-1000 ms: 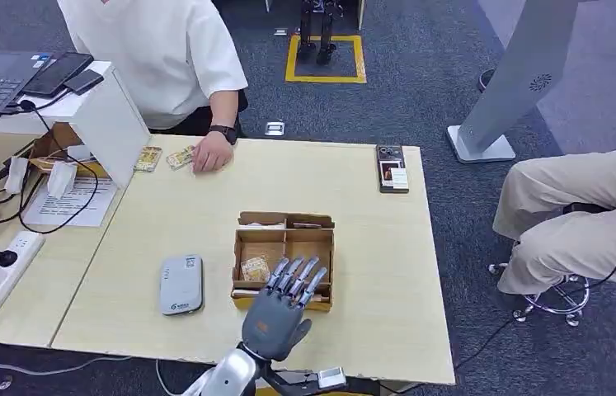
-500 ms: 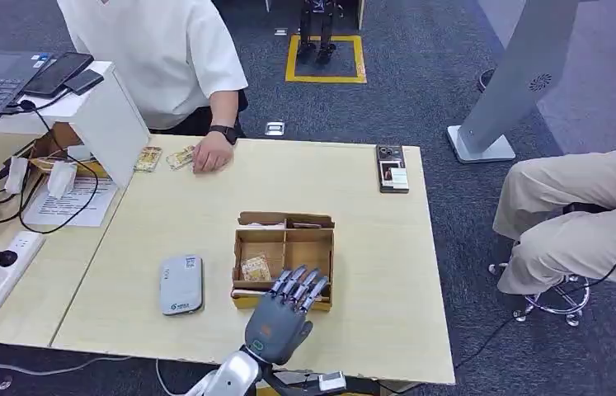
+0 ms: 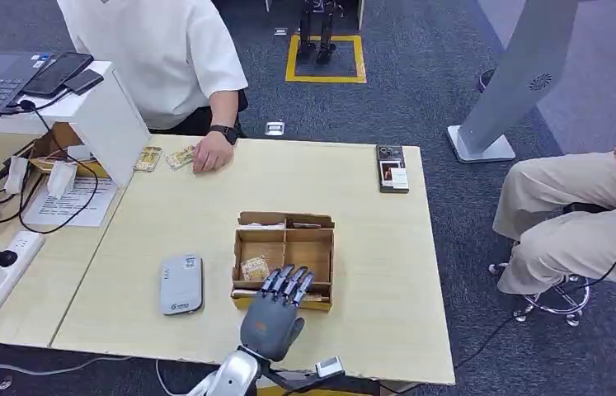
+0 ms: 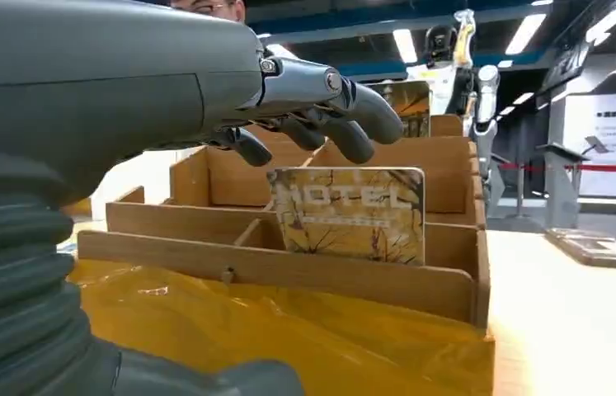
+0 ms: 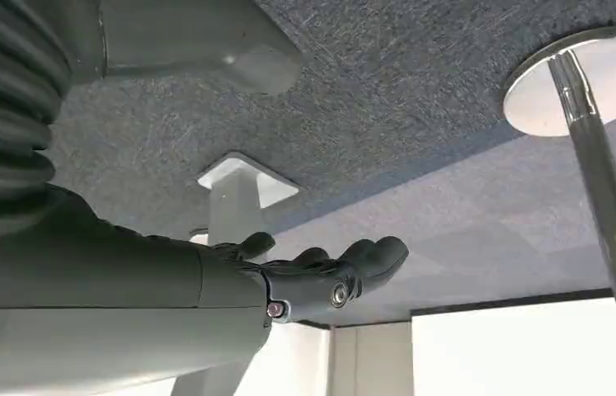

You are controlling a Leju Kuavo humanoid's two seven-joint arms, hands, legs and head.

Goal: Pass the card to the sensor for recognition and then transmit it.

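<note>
Here the left hand point(image 4: 164, 99) hovers, fingers point(image 4: 354, 124) curled and seemingly empty, above the card point(image 4: 350, 214) reading "HOTEL".

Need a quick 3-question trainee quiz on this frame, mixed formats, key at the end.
1. True or false: the left hand already grips the hotel card.
2. Which lies nearest the person's hand at the far edge: A) the grey sensor, B) two loose cards, C) the phone?
3. Fill in: the hotel card stands upright in a compartment of the cardboard ___.

Key: 1 false, fingers hover above it; 2 B; 3 box.
</note>
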